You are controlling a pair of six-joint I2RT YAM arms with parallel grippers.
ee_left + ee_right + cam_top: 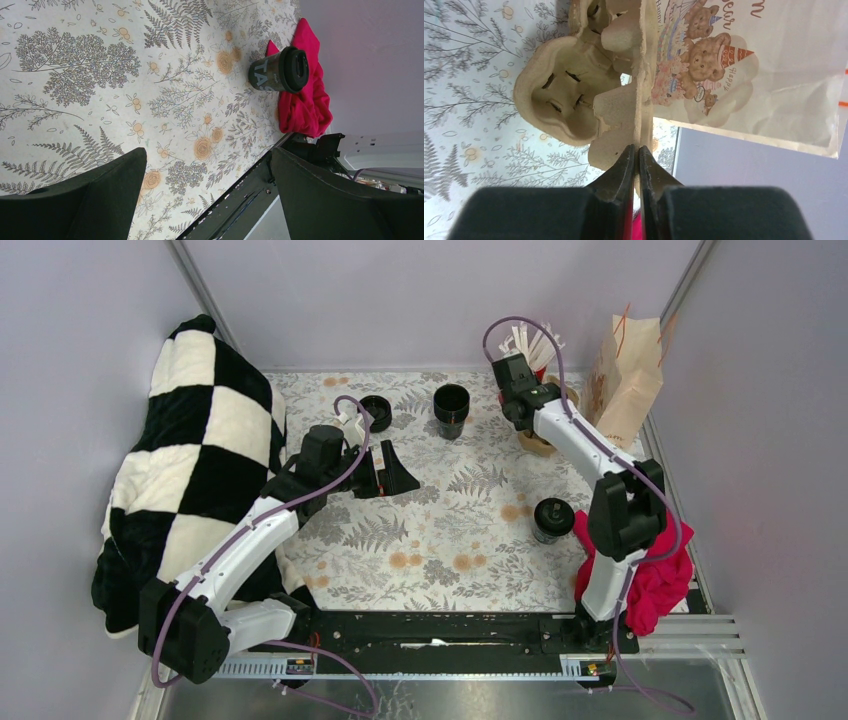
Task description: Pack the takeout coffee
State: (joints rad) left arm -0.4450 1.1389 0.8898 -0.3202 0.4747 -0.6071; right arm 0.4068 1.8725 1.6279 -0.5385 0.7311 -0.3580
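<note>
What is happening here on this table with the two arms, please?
The right end effector is pinched on the edge of a pulp cup carrier, held up above another one, which sits next to the paper bag at the far right. The left end effector hangs open over the table and holds nothing. The lidded takeout coffee stands untouched beside the red cloth, near the right arm's base, so it is not yet packed.
</note>
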